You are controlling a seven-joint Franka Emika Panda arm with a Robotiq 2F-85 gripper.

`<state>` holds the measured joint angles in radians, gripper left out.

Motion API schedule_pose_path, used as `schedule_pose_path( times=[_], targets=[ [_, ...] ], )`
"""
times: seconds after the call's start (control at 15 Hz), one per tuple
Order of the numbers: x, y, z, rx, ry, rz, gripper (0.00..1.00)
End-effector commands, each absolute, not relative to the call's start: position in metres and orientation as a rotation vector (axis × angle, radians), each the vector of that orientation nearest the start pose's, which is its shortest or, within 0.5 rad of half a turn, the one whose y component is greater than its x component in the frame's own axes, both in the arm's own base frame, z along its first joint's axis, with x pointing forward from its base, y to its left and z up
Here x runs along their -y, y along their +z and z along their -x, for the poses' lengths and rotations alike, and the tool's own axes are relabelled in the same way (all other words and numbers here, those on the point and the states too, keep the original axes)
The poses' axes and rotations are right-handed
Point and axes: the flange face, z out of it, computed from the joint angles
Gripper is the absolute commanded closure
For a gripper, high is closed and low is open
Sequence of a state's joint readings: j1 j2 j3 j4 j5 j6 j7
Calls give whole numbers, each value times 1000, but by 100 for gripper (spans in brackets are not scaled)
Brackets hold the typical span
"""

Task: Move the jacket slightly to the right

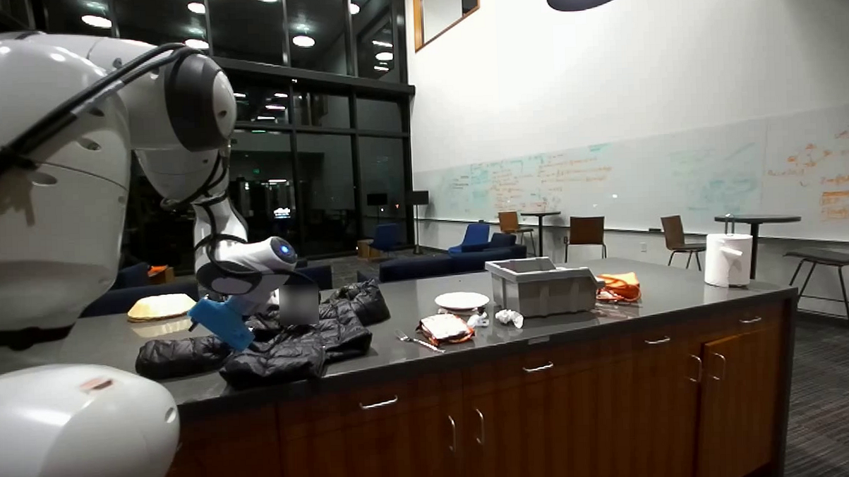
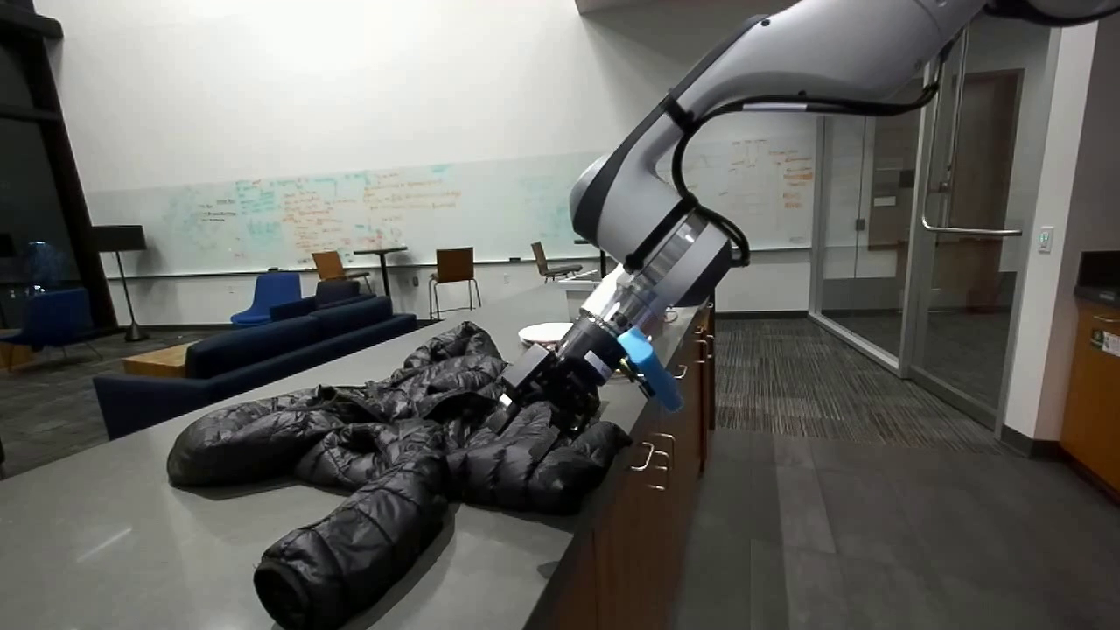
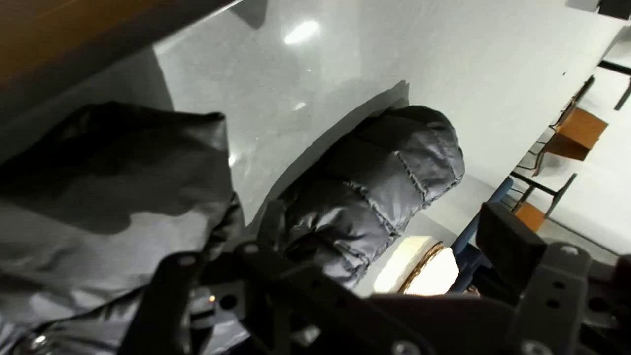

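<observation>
The black puffer jacket (image 1: 280, 353) lies crumpled on the grey counter. In an exterior view (image 2: 376, 499) one sleeve stretches toward the camera and another part reaches the counter's front edge. My gripper (image 2: 538, 418) is tilted and low over the front-edge part of the jacket, with its fingertips above the folds. In the wrist view the fingers of the gripper (image 3: 389, 231) stand wide apart, and a sleeve of the jacket (image 3: 379, 182) shows beyond and between them. The gripper itself is mostly hidden in an exterior view behind the blue wrist part (image 1: 223, 323).
On the counter are a grey bin (image 1: 546, 291), a white plate (image 1: 462, 301), a fork (image 1: 419, 342), a packet (image 1: 445, 328), crumpled white wrapping (image 1: 509, 317), an orange bag (image 1: 618, 287) and a white canister (image 1: 729, 259). A pale yellow rounded object (image 1: 162, 307) lies behind the jacket.
</observation>
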<state>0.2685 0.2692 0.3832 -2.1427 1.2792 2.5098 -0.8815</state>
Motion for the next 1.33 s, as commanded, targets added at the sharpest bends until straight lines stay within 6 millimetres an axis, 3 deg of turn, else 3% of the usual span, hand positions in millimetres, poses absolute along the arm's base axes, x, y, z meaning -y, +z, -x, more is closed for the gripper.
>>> schedule_pose_path(
  times=[0.0, 0.27, 0.53, 0.67, 1.27],
  targets=[
    [-362, 298, -439, 595, -175, 2189, 0],
    [-399, 294, -414, 684, -134, 2166, 0],
    [-422, 294, -396, 746, -91, 2139, 0],
    [-421, 296, -386, 788, -41, 2152, 0],
    [-426, 291, -387, 762, -36, 2113, 0]
  ],
)
